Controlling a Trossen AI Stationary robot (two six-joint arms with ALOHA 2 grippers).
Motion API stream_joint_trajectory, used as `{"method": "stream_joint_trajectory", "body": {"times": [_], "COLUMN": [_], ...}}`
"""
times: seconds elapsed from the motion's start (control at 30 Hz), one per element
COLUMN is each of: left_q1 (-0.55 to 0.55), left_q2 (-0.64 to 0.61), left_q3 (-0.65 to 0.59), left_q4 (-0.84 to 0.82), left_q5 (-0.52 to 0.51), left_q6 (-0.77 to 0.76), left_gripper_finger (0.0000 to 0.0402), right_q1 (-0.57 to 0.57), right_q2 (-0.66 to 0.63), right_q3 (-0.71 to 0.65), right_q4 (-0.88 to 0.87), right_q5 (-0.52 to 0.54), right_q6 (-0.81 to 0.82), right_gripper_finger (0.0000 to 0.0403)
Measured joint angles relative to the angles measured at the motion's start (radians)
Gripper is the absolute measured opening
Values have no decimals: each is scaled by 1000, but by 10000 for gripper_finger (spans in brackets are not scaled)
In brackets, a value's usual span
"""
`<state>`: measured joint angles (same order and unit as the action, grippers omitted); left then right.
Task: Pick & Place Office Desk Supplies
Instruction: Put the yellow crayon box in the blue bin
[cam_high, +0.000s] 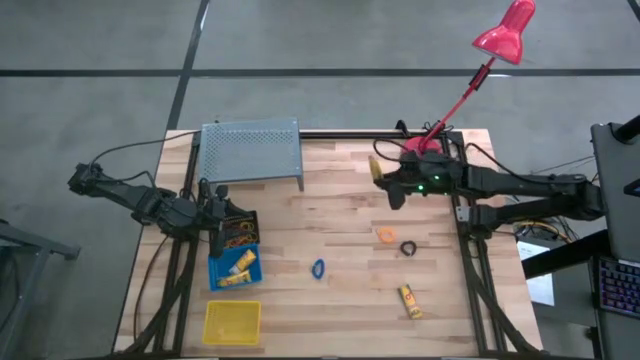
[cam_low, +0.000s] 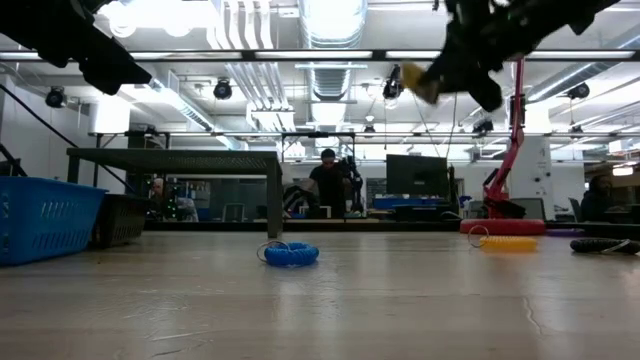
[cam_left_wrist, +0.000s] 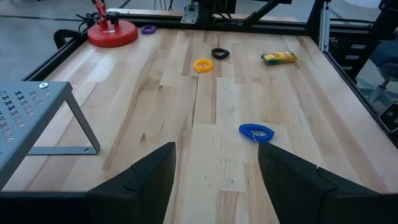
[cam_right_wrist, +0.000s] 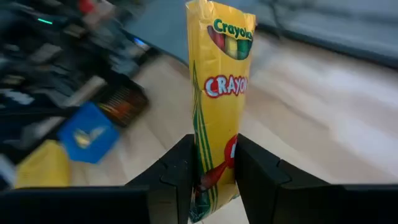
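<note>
My right gripper (cam_right_wrist: 211, 163) is shut on a yellow Crayola crayon box (cam_right_wrist: 219, 93) and holds it high above the table's far right part (cam_high: 376, 170). My left gripper (cam_left_wrist: 214, 171) stands open over the bins at the table's left (cam_high: 215, 207) with nothing between its fingers. On the wood lie a blue coil ring (cam_high: 318, 268), an orange ring (cam_high: 387, 236), a black ring (cam_high: 408, 248) and a second yellow crayon box (cam_high: 410, 301). A purple ring (cam_left_wrist: 148, 28) lies beside the lamp's base. My right gripper pinches the crayon box between its two fingers at one end (cam_right_wrist: 214, 171), on the box's two narrow sides. The rest of the box sticks out beyond the fingertips, in line with the fingers. It is lifted clear of the table (cam_low: 420, 85).
A black bin (cam_high: 237, 228), a blue bin (cam_high: 236, 266) and a yellow bin (cam_high: 232, 322) stand in a row at the left. A grey perforated stand (cam_high: 250, 150) is at the far left, and a pink desk lamp (cam_high: 505, 35) with a red base (cam_left_wrist: 112, 32) at the far right.
</note>
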<state>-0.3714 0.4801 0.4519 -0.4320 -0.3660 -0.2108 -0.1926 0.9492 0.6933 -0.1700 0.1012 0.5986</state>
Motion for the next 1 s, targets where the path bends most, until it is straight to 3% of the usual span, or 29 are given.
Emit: {"method": "stream_joint_trajectory", "body": {"times": [0.3, 0.7, 1.0], "left_q1": [0, 0, 0], "left_q2": [0, 0, 0], "left_q3": [0, 0, 0], "left_q4": [0, 0, 0], "left_q5": [0, 0, 0], "left_q6": [0, 0, 0], "left_gripper_finger": [232, 232, 232], "right_q1": [116, 276, 329], "right_q2": [93, 482, 802], "right_q3": [-2, 6, 150], "right_q4": [363, 892, 974], "right_q5": [-74, -76, -75], "right_q6": [-233, -317, -372], "right_gripper_finger": [100, 99, 96]}}
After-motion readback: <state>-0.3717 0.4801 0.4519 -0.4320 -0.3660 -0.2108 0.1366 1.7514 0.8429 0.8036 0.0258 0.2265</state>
